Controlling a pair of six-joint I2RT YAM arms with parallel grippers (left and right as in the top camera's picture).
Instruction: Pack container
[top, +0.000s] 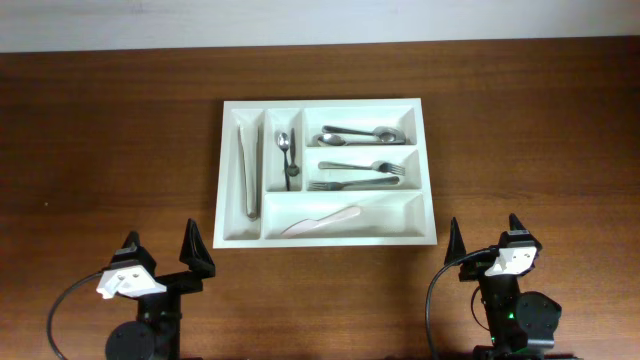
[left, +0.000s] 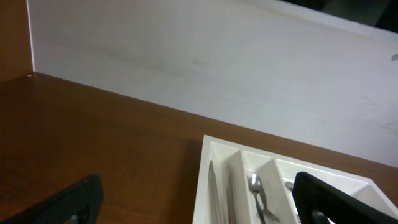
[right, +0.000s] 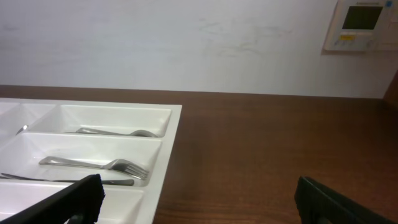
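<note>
The container (top: 325, 102), a white cutlery tray, lies mid-table. Its left narrow slot holds metal tongs (top: 248, 172), and the slot next to it holds a spoon (top: 286, 150). The wide compartments hold spoons (top: 358, 133), forks (top: 360, 175) and a pale knife (top: 322, 221). My left gripper (top: 162, 240) stands open near the tray's front left corner, apart from it. My right gripper (top: 485, 228) stands open off the front right corner. In the left wrist view the gripper (left: 199, 211) faces the container (left: 203, 180). In the right wrist view the gripper (right: 205, 211) is empty beside the container (right: 166, 155) with its forks (right: 118, 165).
Dark wooden table (top: 110, 150) all round the tray. A white wall (right: 186, 43) runs along the far edge, with a wall control panel (right: 360, 22) at the right. Black cables (top: 60, 305) loop by both arm bases.
</note>
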